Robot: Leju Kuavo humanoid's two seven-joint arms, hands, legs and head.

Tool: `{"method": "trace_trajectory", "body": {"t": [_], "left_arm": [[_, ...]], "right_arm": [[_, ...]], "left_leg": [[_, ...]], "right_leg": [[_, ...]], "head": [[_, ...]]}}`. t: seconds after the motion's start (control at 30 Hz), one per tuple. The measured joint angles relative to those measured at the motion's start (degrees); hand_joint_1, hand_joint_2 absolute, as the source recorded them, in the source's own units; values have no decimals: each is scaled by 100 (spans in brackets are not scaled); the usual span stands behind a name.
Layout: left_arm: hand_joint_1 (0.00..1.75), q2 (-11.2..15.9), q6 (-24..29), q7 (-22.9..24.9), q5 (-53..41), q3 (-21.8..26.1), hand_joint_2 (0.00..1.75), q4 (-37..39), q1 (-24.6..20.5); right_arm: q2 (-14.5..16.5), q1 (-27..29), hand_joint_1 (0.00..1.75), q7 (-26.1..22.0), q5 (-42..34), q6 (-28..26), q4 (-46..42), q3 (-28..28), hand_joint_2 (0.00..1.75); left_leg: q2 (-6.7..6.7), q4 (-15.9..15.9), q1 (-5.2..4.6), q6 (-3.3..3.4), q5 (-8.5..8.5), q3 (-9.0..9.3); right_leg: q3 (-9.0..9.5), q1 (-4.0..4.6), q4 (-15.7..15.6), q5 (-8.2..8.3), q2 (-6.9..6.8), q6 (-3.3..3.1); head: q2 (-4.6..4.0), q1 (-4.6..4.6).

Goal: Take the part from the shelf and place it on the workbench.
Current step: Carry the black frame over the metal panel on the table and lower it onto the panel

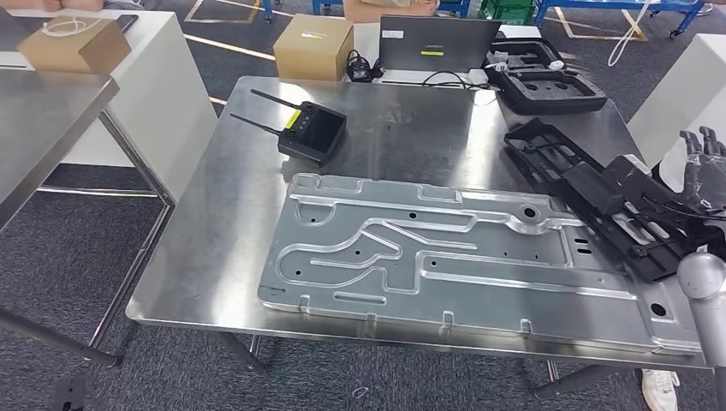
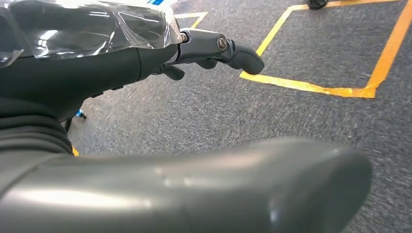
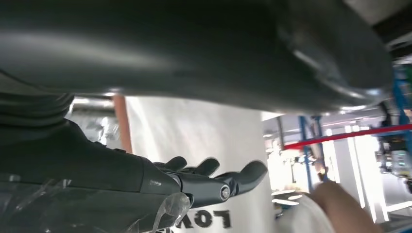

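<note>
Part point(image 1: 599, 201), black plastic, lies on tabletop point(image 1: 223, 205) beside metal plate point(image 1: 462, 257). I judge placement done. Right robot hand point(image 1: 700, 158) and left robot hand point(image 2: 214, 51): both spread, empty.

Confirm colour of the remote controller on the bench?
Black, with a yellow label; controller shows best in head view.

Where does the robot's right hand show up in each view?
Head view: right hand at the right edge, fingers raised, near the black part.
Right wrist view: fingers extended before a white panel.
Left wrist view: left hand over grey carpet.
Shared landmark: that white panel, probably.
</note>
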Motion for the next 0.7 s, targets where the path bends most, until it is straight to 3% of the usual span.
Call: {"method": "trace_trajectory", "body": {"t": [0.07, 0.1, 0.17, 0.2, 0.23, 0.27, 0.37, 0.43, 0.5, 0.57, 0.63, 0.7], "left_arm": [[0, -3, -20, 3, -1, 18, 0, 0, -12], [0, -7, -27, 5, -2, 30, 0, 0, -17], [0, -10, -37, 5, -3, 66, 0, 0, -16], [0, -11, -43, 4, -6, 82, 0, 0, -13], [0, -12, -47, 2, -13, 93, 0, 0, -12], [0, -13, -52, -1, -20, 98, 0, 0, -11], [0, -17, -65, -19, -37, 101, 0, 0, -12], [0, -19, -72, -45, -42, 101, 0, 0, -13], [0, -19, -81, -63, -51, 102, 0, 0, 0], [0, -19, -88, -78, -77, 102, 0, 0, 12], [0, -19, -93, -89, -114, 103, 0, 0, 10], [0, -18, -99, -92, -139, 102, 0, 0, 8]], "right_arm": [[75, 60, 0, 131, -250, 126, -412, 43, 0], [116, 83, 0, 194, -348, 173, -615, 70, 0], [216, 135, 0, 303, -501, 248, -994, 133, 0], [271, 175, 0, 346, -581, 287, -1165, 167, 0], [324, 219, 0, 375, -671, 330, -1321, 204, 0], [369, 255, 0, 390, -765, 373, -1451, 238, 0], [486, 299, 0, 394, -1007, 437, -1744, 338, 0], [567, 344, 0, 373, -1113, 435, -1865, 413, 0], [660, 396, 0, 342, -1207, 428, -1925, 510, 0], [777, 440, 0, 305, -1283, 405, -1945, 638, 0], [914, 515, 0, 263, -1334, 361, -1952, 783, 0], [1046, 595, 0, 231, -1356, 296, -1955, 929, 0]], "left_leg": [[0, -31, 23, 61, 114, -47], [1, -41, 37, 81, 168, -83], [5, -39, 40, 100, 248, -178], [5, -38, 40, 96, 283, -220], [4, -36, 41, 91, 317, -260], [2, -35, 43, 81, 350, -297], [-6, -39, 50, 8, 442, -377], [-9, -59, 54, -68, 519, -405], [-13, -84, 58, -144, 592, -435], [-6, 58, 67, -201, 438, -531], [5, 671, 72, -239, -62, -763], [9, 1470, 69, -268, -503, -1003]], "right_leg": [[-88, -14, 162, -189, 4, 65], [-185, -25, 430, -423, 6, 93], [-408, -41, 1255, -965, 8, 146], [-465, -50, 1597, -1133, 7, 164], [-429, -59, 1741, -1188, 7, 173], [-276, -67, 1630, -1136, 7, 176], [591, -63, 352, -796, 18, 135], [836, -16, -93, -707, 42, 59], [787, 11, -106, -633, 49, -34], [710, -9, -133, -545, 30, -137], [595, -22, -147, -443, 11, -221], [463, -13, -141, -353, 6, -252]], "head": [[0, 12], [0, 19], [0, 27], [0, 27], [0, 27], [0, 28], [0, 26], [0, 29], [0, 35], [0, 32], [0, 26], [0, 22]]}}
